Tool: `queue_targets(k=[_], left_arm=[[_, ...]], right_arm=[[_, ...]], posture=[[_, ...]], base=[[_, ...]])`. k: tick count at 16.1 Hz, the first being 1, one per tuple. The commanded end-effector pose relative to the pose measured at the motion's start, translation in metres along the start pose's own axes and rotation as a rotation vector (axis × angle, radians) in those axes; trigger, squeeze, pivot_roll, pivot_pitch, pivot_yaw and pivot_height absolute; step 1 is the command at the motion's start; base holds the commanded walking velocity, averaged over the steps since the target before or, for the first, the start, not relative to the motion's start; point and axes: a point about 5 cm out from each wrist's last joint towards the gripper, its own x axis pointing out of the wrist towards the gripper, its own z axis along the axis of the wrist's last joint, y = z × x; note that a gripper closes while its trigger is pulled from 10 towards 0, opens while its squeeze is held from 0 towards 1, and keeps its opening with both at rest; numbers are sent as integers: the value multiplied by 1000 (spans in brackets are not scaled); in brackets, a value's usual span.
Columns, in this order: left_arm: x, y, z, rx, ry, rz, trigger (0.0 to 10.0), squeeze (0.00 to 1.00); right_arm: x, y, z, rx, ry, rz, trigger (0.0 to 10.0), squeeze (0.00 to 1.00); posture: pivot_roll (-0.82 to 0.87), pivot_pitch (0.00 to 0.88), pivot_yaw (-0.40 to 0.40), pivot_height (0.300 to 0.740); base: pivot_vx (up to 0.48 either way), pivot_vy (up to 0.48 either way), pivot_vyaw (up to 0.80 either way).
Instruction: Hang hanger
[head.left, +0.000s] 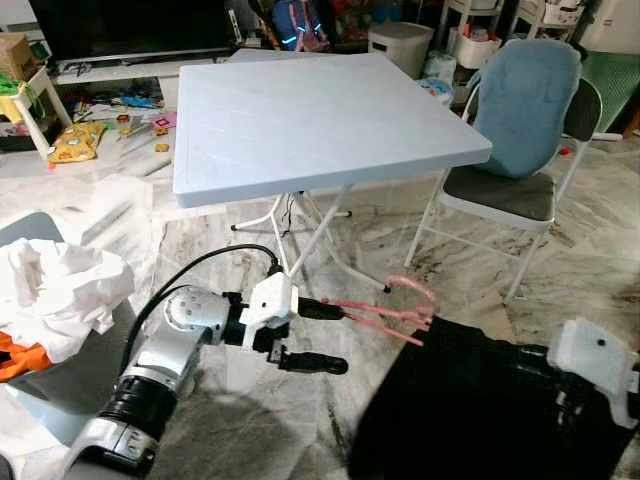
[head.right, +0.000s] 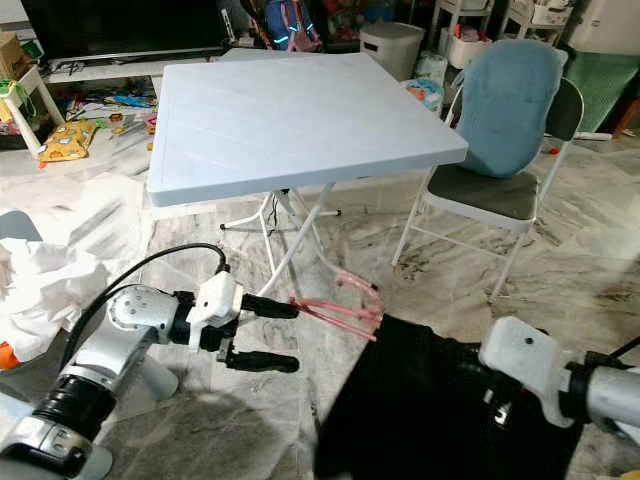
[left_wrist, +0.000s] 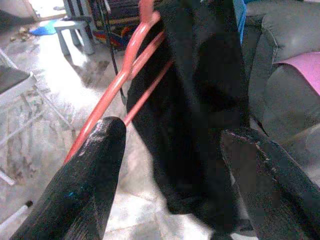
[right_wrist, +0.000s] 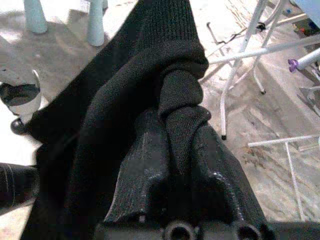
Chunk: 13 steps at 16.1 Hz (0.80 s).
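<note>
Pink hanger (head.left: 385, 312) lies roughly level above the floor (its hook upward), threaded into black garment (head.left: 470, 405).

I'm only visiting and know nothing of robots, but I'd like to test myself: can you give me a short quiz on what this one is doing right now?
1. True or false: the left pincer has its two black fingers spread apart.
2. What does the right pincer clamp?
A. the pink hanger
B. the black garment
C. a leg of the chair
3. Fill in: the pink hanger has one end at the left pincer and the other in the ____ garment.

Key
1. True; the hanger runs along the upper finger.
2. B; the knit cloth is bunched between its fingers.
3. black

Behind stand a pale blue table and a chair.
</note>
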Motion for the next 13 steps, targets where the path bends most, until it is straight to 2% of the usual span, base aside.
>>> queue_targets(k=[1,4,5,6,7,10,11,12,13], left_arm=[[-3,0,-1,6,30,-21,10000,1000],[-3,2,-8,51,61,18,10000,1000],[-1,4,-7,60,58,30,10000,588],[0,5,-7,65,56,35,10000,588],[5,9,-5,101,60,60,10000,0],[14,10,-4,98,36,35,10000,0],[17,10,-3,93,21,9,4353,0],[20,9,-2,78,2,-15,0,0],[22,6,-2,75,5,-53,0,0]], right_arm=[[-11,-8,12,-49,-34,-1,10000,0],[-24,0,22,-47,-62,116,10000,0],[-26,3,24,-42,-71,139,10000,0],[-26,3,25,-41,-73,145,10000,0],[-26,8,28,-33,-86,176,10000,0],[-25,16,35,-25,-112,213,10000,0],[-24,17,37,-24,-118,215,10000,0],[-24,17,37,-24,-121,211,10000,0],[-23,17,37,-30,-121,210,10000,0]], posture=[[-33,0,-28,740],[-39,0,-26,740],[-42,0,-26,740],[-42,0,-26,740],[-48,0,-25,740],[-52,0,-28,740],[-52,0,-28,740],[-56,0,-29,740],[-58,0,-27,740]], base=[[0,0,0],[0,0,0],[0,0,0],[0,0,0],[0,0,0],[0,0,0],[0,0,0],[0,0,0],[0,0,0]])
